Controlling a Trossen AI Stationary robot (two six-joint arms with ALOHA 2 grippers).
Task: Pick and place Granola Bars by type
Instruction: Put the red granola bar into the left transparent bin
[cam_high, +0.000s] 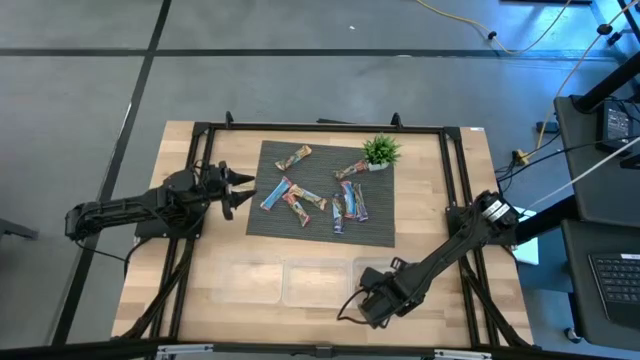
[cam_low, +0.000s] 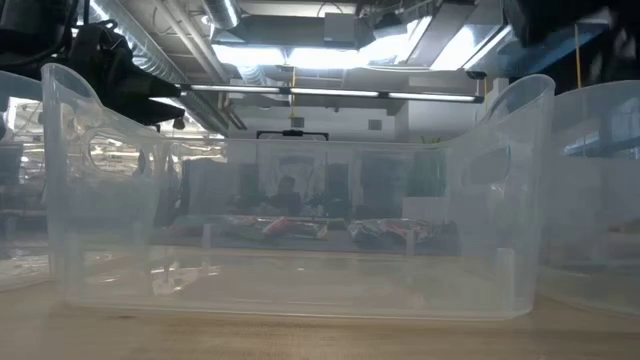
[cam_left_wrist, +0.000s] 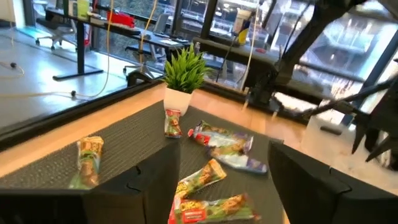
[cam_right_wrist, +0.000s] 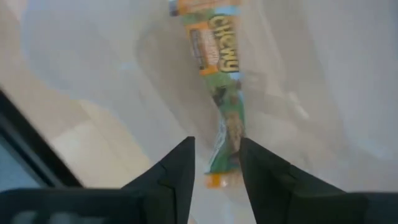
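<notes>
The right hand (cam_right_wrist: 214, 163) is hanging over a clear bin (cam_high: 372, 272), fingers apart, a Chewy bar (cam_right_wrist: 221, 93) lying inside just ahead of them, likely sorted there. The left hand (cam_high: 243, 190), fingers apart, is facing remaining bars (cam_high: 300, 200).

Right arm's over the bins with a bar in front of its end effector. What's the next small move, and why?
Probably lift the right end effector straight up and clear. Its fingers stand apart, and the granola bar seems to lie free in the clear bin rather than pinched. More bars wait on the dark mat, where the left end effector hovers at the edge.
</notes>
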